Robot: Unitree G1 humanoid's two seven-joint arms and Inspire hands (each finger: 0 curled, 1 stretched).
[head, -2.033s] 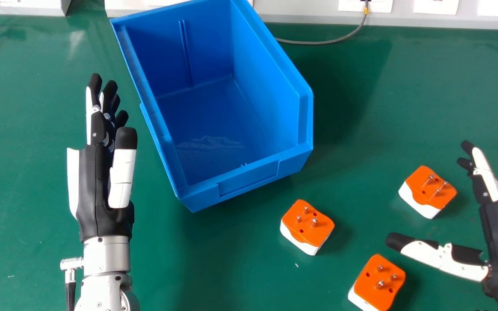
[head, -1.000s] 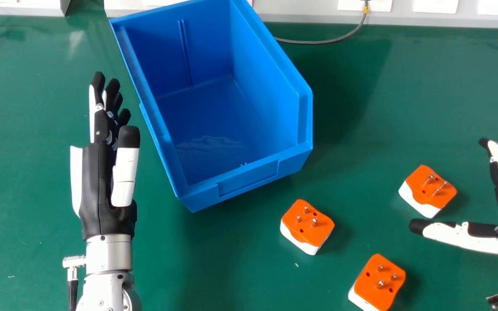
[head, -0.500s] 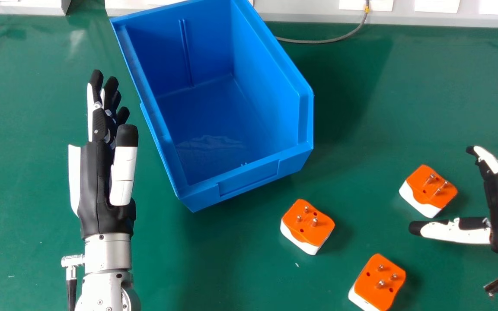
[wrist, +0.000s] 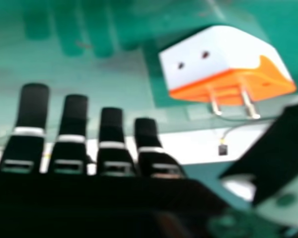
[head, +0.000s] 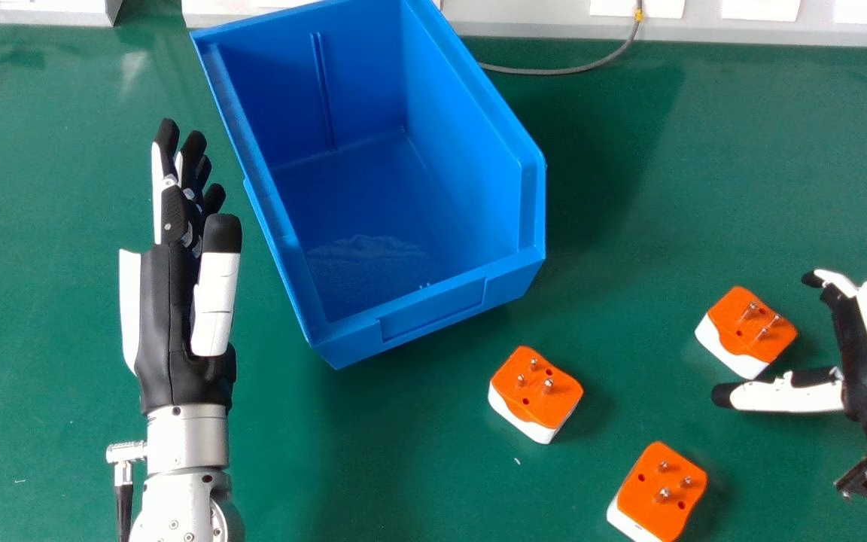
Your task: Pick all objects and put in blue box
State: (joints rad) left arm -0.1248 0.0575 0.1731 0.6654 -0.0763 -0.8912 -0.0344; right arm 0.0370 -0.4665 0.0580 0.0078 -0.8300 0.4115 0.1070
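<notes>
Presently, your right hand [head: 866,357] is spread, thumb well apart from its extended fingers, near one of three orange-and-white plug adapters [head: 731,324] on the surface [head: 403,452]. Your left hand [head: 170,316] is open beside the blue box [head: 433,305].

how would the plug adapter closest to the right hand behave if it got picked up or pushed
The plug adapter looks like hard moulded plastic, so probably stiff. Its flat sides suggest it would slide rather than roll. The smooth, glossy-looking casing might slip a little.
</notes>
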